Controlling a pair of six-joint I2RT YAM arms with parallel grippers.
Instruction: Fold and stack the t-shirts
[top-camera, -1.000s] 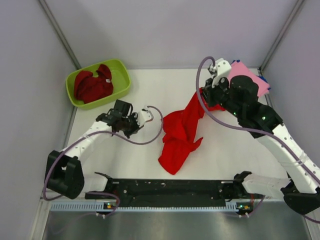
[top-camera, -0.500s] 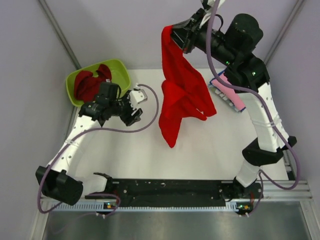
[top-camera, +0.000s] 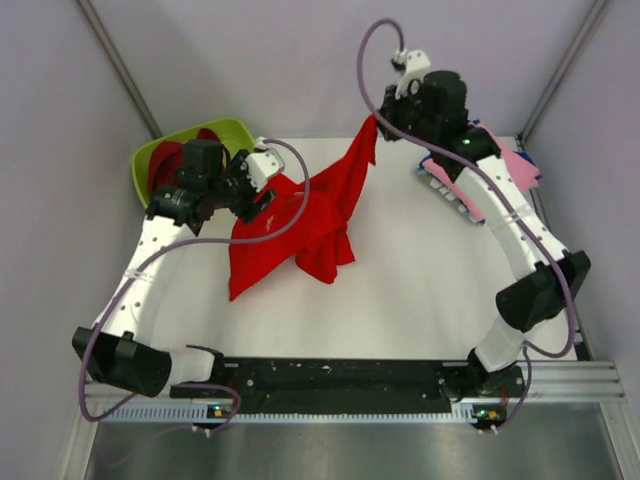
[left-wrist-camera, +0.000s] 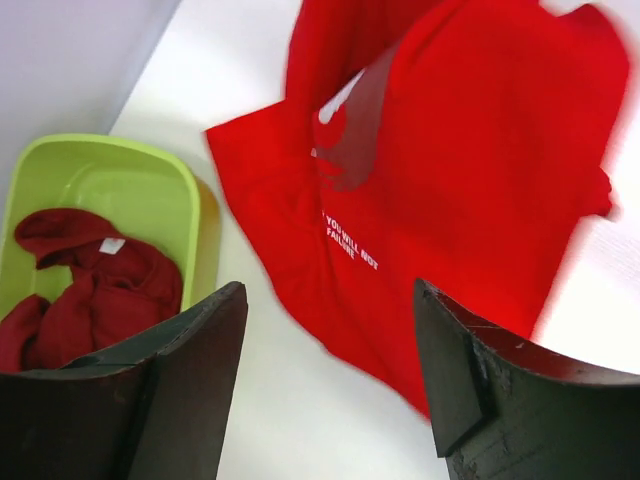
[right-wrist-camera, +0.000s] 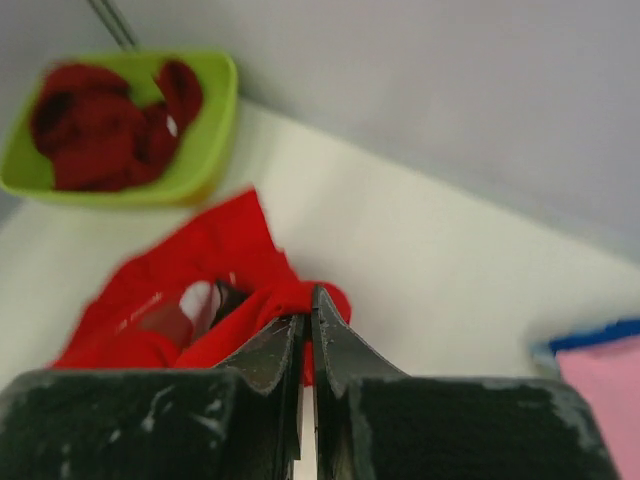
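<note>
While the right pincer (top-camera: 376, 122) pinches one bright red t-shirt (top-camera: 300, 225), now lowered onto the bench's left part, the left pincer (top-camera: 258, 192) has opened, empty. One darker red t-shirt (left-wrist-camera: 95, 285) lies in the tub (left-wrist-camera: 120, 160) at the far-left corner; one pink t-shirt (top-camera: 515, 165) lies at the far-right corner.

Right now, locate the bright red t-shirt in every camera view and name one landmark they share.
Top external: bright red t-shirt, left of centre, one corner pinched by the right gripper.
Left wrist: upper right, print showing.
Right wrist: lower left, reaching the gripper.
Shared landmark: lime-green tub, holding a darker red shirt.
</note>
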